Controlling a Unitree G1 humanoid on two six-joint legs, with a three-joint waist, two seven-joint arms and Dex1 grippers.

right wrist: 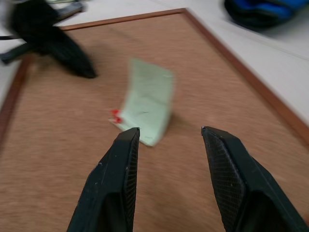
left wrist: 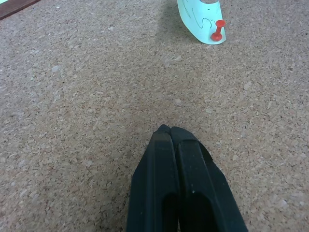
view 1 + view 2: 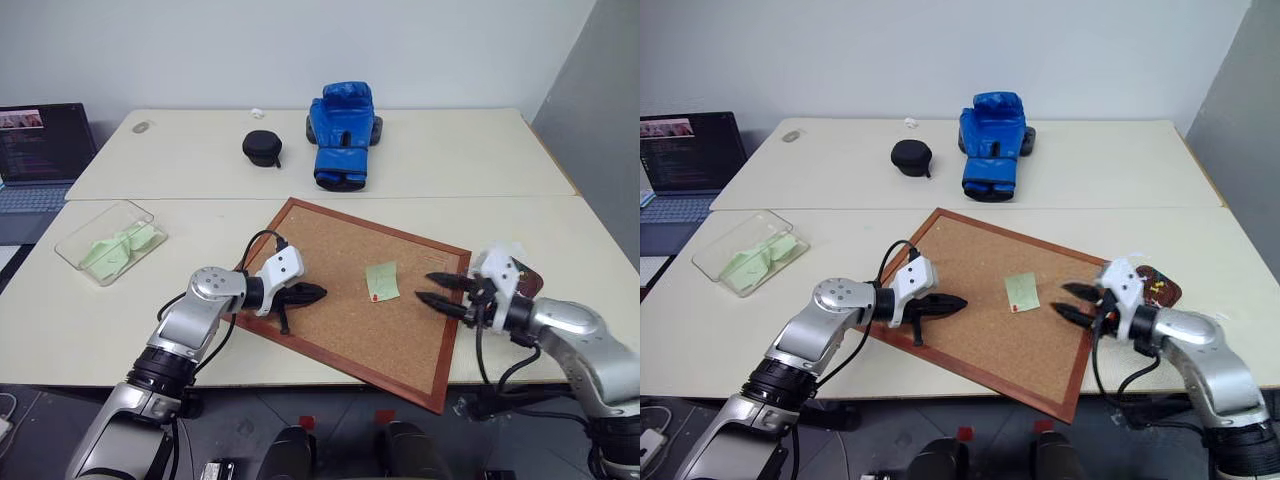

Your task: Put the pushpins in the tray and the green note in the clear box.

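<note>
The green note [image 3: 382, 280] lies on the cork board [image 3: 330, 330], with a red pushpin [image 2: 218, 30] stuck in its near left corner. My right gripper [image 3: 425, 287] hovers open just right of the note, pointing at it, with nothing between its fingers. My left gripper [image 3: 320, 292] is shut and empty, low over the board's left part, a short way left of the note. The dark tray [image 3: 1160, 285] sits on the table right behind my right gripper, partly hidden by it. The clear box [image 3: 108, 240] stands at the far left with pale green paper inside.
A blue boxing glove [image 3: 342, 135] and a black round zip case [image 3: 262, 148] sit on the far table. A laptop [image 3: 40, 160] is at the far left. The cork board's wooden frame [image 3: 440, 400] reaches the table's front edge.
</note>
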